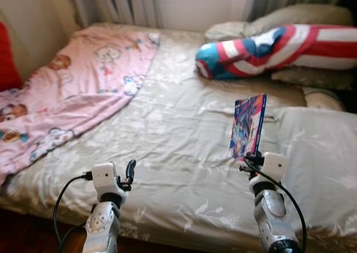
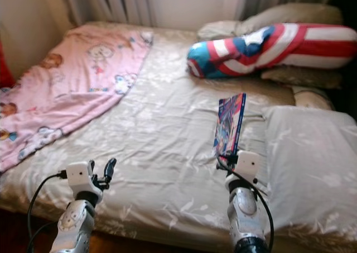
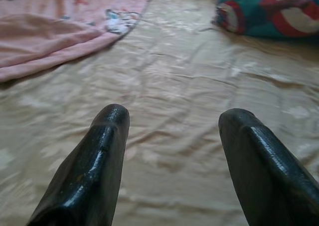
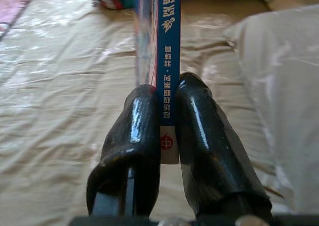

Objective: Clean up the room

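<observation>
Grippers nearest: right gripper (image 4: 167, 121) pinches a thin colourful paperback book (image 1: 249, 125) by its lower edge, held upright above the beige floral bedsheet (image 1: 178, 147). Left gripper (image 3: 172, 131) spread, empty, hovering low over the sheet. Beyond: crumpled pink cartoon-print blanket (image 1: 83, 85) unfolded, striped red-white-blue bolster (image 1: 279, 49) askew near the pillows. Judgement: early stage; book lifted, not yet stowed.

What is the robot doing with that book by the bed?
The robot stands at the bed holding one thing up in front of it. Its right gripper is shut on a thin colourful book, pinching it upright above the beige sheet. Its left gripper is open and holds nothing. A pink blanket and a striped shield pillow lie on the bed.
</observation>
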